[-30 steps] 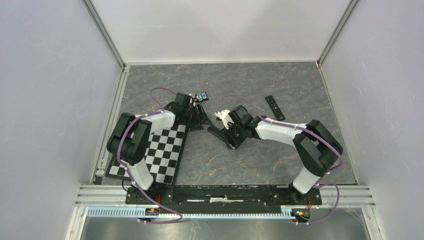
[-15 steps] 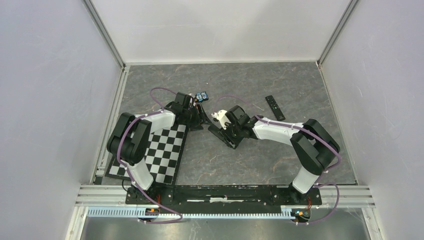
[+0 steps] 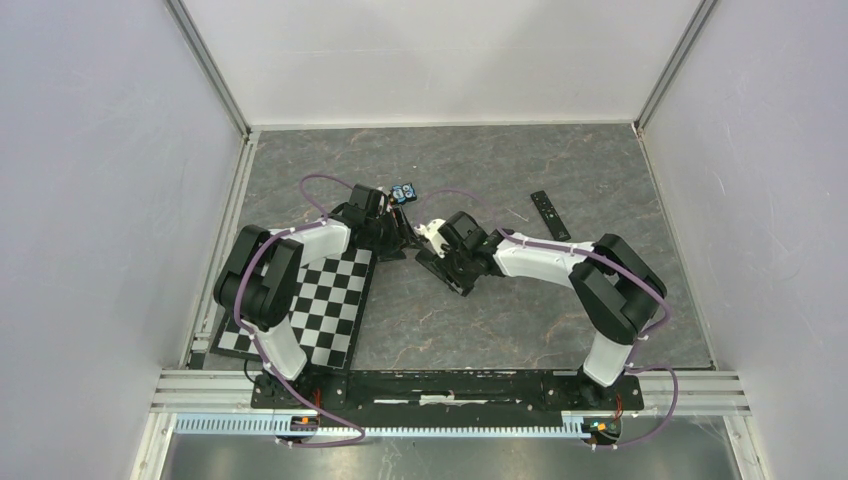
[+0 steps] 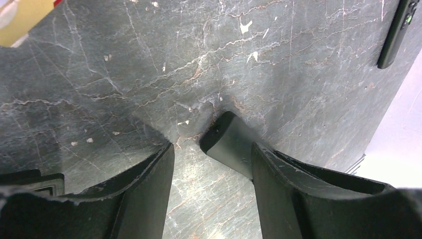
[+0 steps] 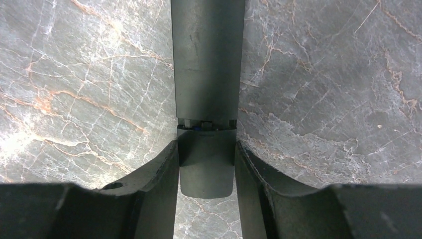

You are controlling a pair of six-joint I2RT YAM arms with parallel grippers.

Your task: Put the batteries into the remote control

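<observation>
Top external view: the grey counter (image 3: 500,320) carries everything, with a checkerboard mat (image 3: 330,300) on the near side of the left claw (image 4: 211,149). The two arms meet at mid-counter over one black remote (image 5: 208,59).

In its wrist view, the right claw (image 5: 206,145) is clenched on the remote's near end, a finger pressed to each side, and the body runs straight away from it. The left claw is released. The remote's other end pokes up between its fingers against the right-hand one, with bare counter showing before the other.

A second remote (image 3: 548,215) lies well apart on the far side of the right claw, and a blue-and-black gadget (image 3: 403,193) sits just beyond the left claw.

I see no loose batteries anywhere. A sliver of blue (image 5: 199,128) shows at the seam just ahead of the right claw's fingertips, too small for me to call a cell.

My worry is that only one end is truly held. If I pull or twist at that seam, the unbraced far end could swing off the left finger. The rounded end piece could also slip from my grip or pop free, spilling whatever sits inside.
</observation>
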